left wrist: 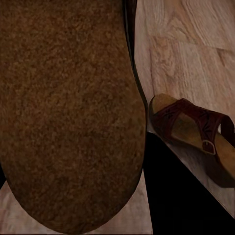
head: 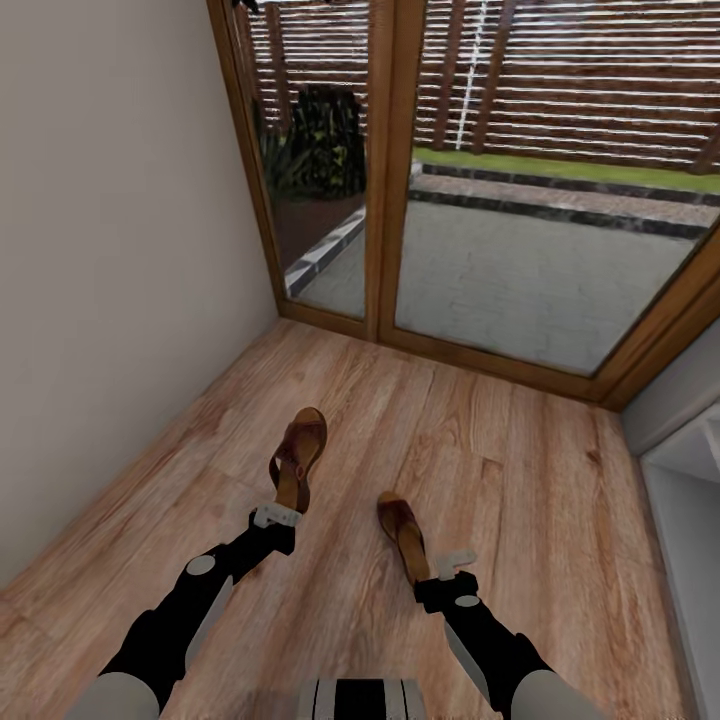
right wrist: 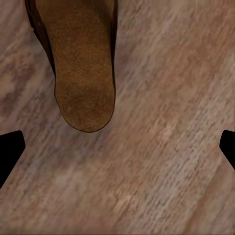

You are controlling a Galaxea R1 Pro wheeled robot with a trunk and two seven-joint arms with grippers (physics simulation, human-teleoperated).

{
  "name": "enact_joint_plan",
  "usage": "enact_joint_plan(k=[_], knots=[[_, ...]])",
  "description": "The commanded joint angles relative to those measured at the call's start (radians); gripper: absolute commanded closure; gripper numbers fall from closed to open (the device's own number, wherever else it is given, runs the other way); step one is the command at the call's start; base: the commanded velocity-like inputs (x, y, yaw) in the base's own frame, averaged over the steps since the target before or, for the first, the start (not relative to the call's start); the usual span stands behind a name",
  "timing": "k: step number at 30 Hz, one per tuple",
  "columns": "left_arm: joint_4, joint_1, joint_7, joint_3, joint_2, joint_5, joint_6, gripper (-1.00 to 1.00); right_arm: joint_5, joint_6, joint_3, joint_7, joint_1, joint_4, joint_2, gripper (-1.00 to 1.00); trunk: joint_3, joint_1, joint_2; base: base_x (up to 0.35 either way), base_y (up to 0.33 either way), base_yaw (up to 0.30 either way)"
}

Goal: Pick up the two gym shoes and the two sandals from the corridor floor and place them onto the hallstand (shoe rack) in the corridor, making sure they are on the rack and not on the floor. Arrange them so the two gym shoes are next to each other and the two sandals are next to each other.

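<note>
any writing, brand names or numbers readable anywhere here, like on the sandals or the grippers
None can be read.
Left sandal: brown strap and footbed, no brand mark visible.
Right sandal: plain tan footbed, and its strap bears a stitched pattern in the left wrist view, not letters.
Left gripper and right gripper: pale housings, no label legible.
Glass doors: no sign.

I can read no text, label, brand, number or sign in any of my views. The two sandals [head: 298, 455] [head: 403, 535] carry only a cut pattern on the straps, not letters, and their footbeds are plain. The corridor floor [head: 520, 500], the wall [head: 120, 250] and the glass door [head: 450, 180] have no writing on them.
</note>
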Motion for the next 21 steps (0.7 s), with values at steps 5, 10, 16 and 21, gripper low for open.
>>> enact_joint_plan(k=[5, 10, 16, 21], knots=[[-0.001, -0.001, -0.001, -0.002, 0.001, 0.002, 0.001, 1.0, -0.005, 0.007, 0.008, -0.008, 0.0, -0.002, -0.001, -1.0, -0.027, 0.002, -0.002, 0.0, 0.0, 0.126], [-0.001, -0.001, -0.001, -0.001, 0.001, 0.003, 0.001, 1.0, -0.006, 0.007, 0.008, -0.008, 0.0, -0.003, -0.001, -1.0, -0.052, 0.004, -0.003, 0.0, 0.0, 0.172], [-0.001, -0.001, -0.001, 0.0, 0.002, 0.003, 0.001, 1.0, -0.006, 0.007, 0.008, -0.008, 0.0, -0.004, -0.001, -1.0, -0.056, 0.004, -0.003, 0.0, 0.0, 0.089], [-0.001, -0.001, -0.001, 0.0, 0.002, 0.002, 0.001, 1.0, -0.005, 0.007, 0.008, -0.008, 0.0, -0.004, -0.001, -1.0, -0.056, 0.004, -0.003, 0.0, 0.0, 0.016]])
